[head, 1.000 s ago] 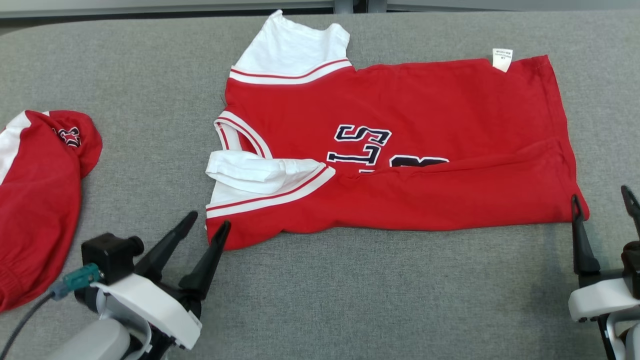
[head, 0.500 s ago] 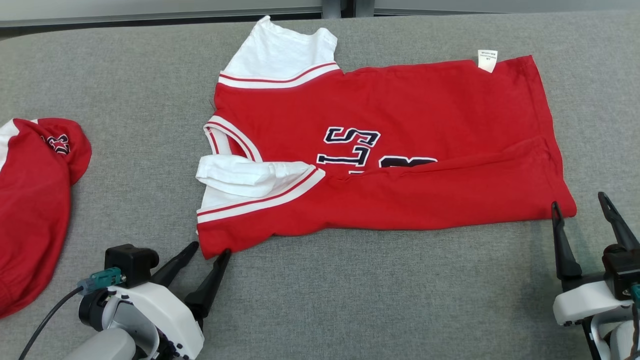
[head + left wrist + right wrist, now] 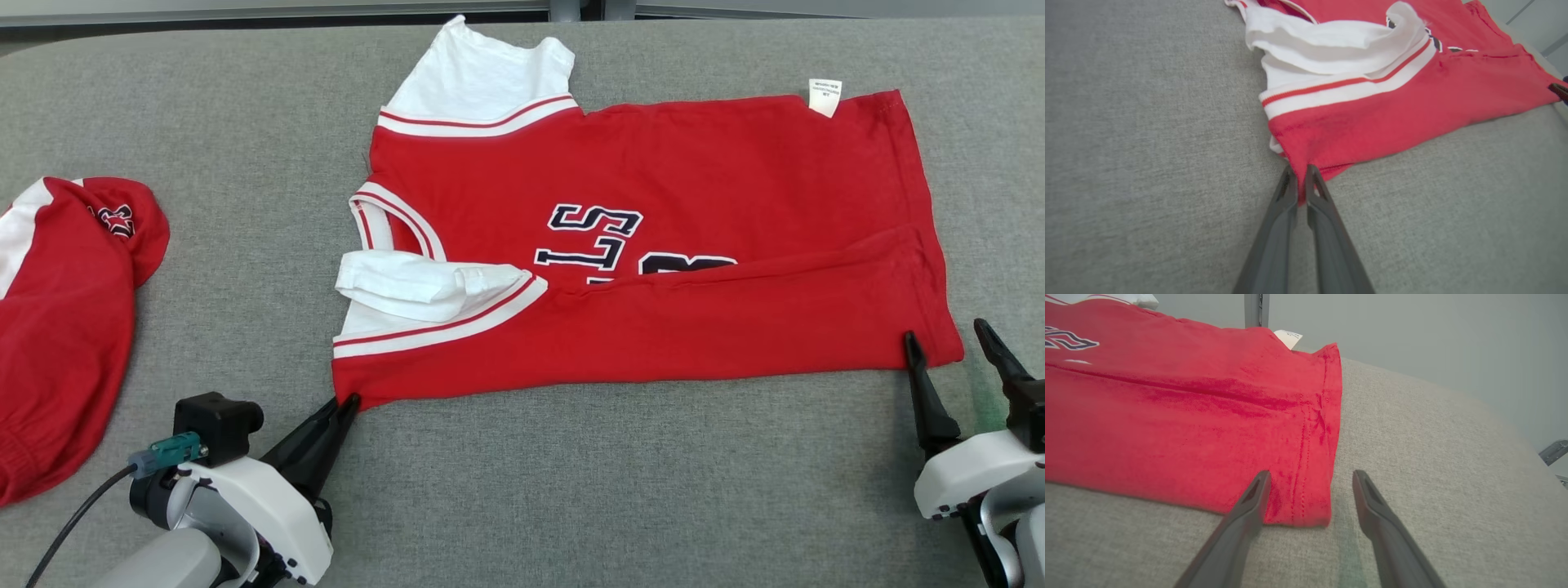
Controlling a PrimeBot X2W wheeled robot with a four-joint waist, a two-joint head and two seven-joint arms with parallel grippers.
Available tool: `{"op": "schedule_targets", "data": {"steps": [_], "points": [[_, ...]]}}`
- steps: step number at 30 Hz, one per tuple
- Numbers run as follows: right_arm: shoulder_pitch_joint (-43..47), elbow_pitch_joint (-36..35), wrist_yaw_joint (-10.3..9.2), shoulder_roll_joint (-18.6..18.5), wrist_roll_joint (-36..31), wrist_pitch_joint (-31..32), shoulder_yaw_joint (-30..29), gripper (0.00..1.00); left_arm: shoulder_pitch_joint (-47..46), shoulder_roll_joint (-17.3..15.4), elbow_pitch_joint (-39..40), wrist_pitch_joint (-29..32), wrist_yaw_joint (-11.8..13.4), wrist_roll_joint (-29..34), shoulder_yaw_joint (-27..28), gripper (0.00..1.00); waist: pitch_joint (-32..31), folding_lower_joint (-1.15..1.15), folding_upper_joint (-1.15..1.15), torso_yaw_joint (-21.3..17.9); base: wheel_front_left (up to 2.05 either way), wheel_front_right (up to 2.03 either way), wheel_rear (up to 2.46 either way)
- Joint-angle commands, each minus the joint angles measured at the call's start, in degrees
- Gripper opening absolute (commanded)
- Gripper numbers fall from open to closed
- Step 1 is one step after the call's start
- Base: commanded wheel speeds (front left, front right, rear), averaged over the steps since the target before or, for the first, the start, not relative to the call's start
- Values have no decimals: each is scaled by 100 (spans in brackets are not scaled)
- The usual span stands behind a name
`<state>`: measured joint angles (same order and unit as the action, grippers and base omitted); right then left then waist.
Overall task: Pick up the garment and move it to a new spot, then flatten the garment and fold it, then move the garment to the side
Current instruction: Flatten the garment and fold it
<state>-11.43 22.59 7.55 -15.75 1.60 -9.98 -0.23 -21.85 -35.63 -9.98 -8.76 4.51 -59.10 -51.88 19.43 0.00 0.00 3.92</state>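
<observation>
The garment [image 3: 694,237] is a red jersey with white sleeves and dark lettering, lying on the grey table with its near long edge folded up over the body. My left gripper [image 3: 347,402] is shut on the garment's near left corner [image 3: 1300,179], at the shoulder end. At the near right hem corner [image 3: 1306,498], my right gripper [image 3: 947,339] stands open with a finger on either side of the cloth. The near sleeve [image 3: 1331,45] is bunched and folded over.
A second red and white garment [image 3: 57,327] lies crumpled at the table's left edge. The grey table [image 3: 612,490] has free room in front of the jersey. The far table edge and a metal post [image 3: 1255,310] lie just beyond the jersey.
My left gripper went from open beside the near left corner to shut on it. The right gripper has edged up to the near right hem corner. The head view shifted slightly.
</observation>
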Motion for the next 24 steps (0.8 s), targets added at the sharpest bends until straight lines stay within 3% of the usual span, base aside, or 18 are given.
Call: {"op": "schedule_targets", "data": {"steps": [1, 3, 8, 13, 19, 24], "points": [[-88, 41, -12, -105, 158, 111, 73, 64, -129, -35, -34, 5, -42, 77, -8, 0, 22, 0, 0, 33, 0, 0, 0], [-87, 63, -12, -155, 332, 261, 190, 0, -156, -23, -46, 19, -47, 82, -16, 0, 30, 0, 0, 53, 0, 0, 0], [76, -75, -13, -378, 660, 445, 465, 0, -216, -40, -71, -34, -48, 119, -14, 0, 20, 0, 0, 74, 0, 0, 0], [319, -496, -13, -523, 1060, 278, 310, 0, -45, -166, 97, -99, -10, 109, 10, 0, -77, 0, 0, 36, 0, 0, 0], [891, -979, -13, -895, 1552, 621, 397, 0, 252, -502, 658, 48, -49, -2, -54, 0, -219, 0, 0, 6, 0, 0, 0], [1392, -1223, -13, -1134, 1772, 977, 483, 0, 559, -785, 1139, 267, 134, -35, -191, 0, -292, 0, 0, -22, 0, 0, 0]]}}
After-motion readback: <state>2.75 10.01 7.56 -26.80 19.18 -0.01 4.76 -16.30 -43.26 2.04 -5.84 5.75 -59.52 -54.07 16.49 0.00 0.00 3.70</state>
